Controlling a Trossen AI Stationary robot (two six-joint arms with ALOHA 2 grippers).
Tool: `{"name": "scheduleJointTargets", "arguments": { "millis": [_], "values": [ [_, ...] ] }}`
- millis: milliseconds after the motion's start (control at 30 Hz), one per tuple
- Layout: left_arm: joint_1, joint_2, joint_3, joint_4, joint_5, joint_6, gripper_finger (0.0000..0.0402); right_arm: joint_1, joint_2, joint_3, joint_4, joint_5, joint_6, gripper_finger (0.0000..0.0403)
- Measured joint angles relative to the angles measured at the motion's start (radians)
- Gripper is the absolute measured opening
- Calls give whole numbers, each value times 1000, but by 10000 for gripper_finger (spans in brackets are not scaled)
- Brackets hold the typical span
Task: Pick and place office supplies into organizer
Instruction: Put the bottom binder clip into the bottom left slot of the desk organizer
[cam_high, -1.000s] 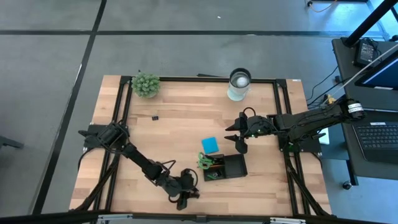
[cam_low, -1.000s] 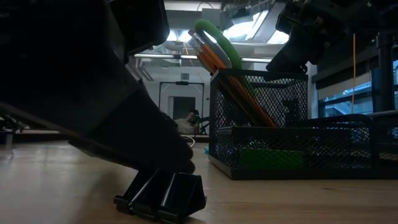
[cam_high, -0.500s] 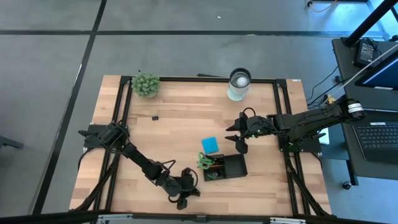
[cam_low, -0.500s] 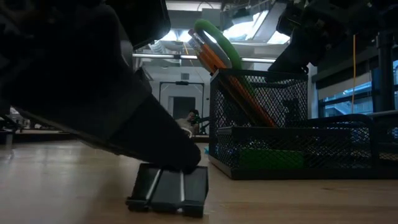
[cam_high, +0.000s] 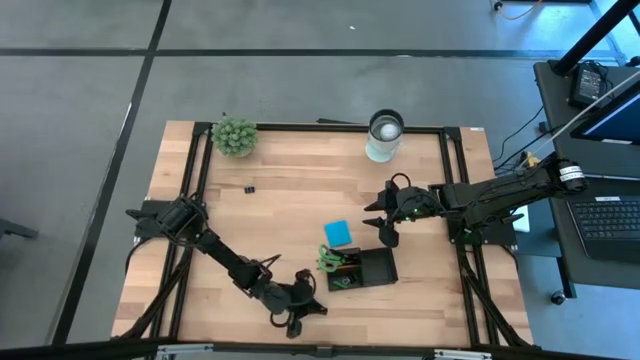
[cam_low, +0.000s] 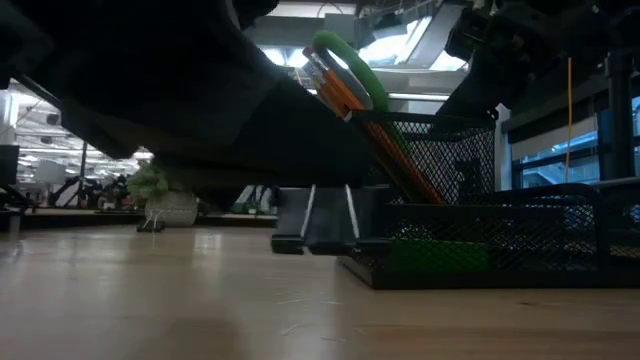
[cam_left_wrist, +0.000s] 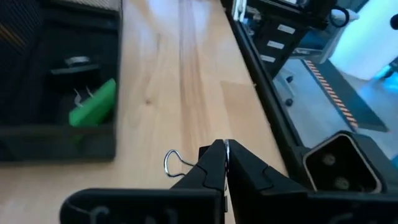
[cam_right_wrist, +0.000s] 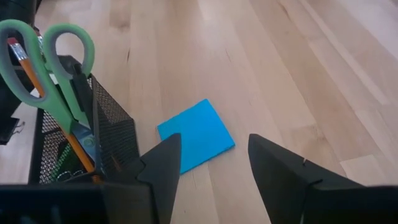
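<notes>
The left gripper, pinched on a black clip, held it clear of the table just beside the organizer for dropping in, while the right gripper waited above the blue pad, fingers partly open.

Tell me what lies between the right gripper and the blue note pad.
Nothing. In the right wrist view the open right gripper hangs over the blue note pad, with the pad and table showing between its fingers. The organizer stands beside.
</notes>
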Motion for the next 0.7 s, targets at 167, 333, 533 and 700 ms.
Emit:
{"name": "scheduleJointTargets", "arguments": {
  "millis": [167,333,533,700],
  "values": [
    [1,0,0,22,-79,95,2,0,0,0,-13,0,2,189],
    [1,-2,0,108,-201,299,2,0,0,0,-13,0,3,189],
    [6,-2,14,134,-286,483,2,0,0,0,-19,0,3,189],
    [34,-2,16,134,-293,528,2,0,0,0,-21,0,-1,189]
  ]
}}
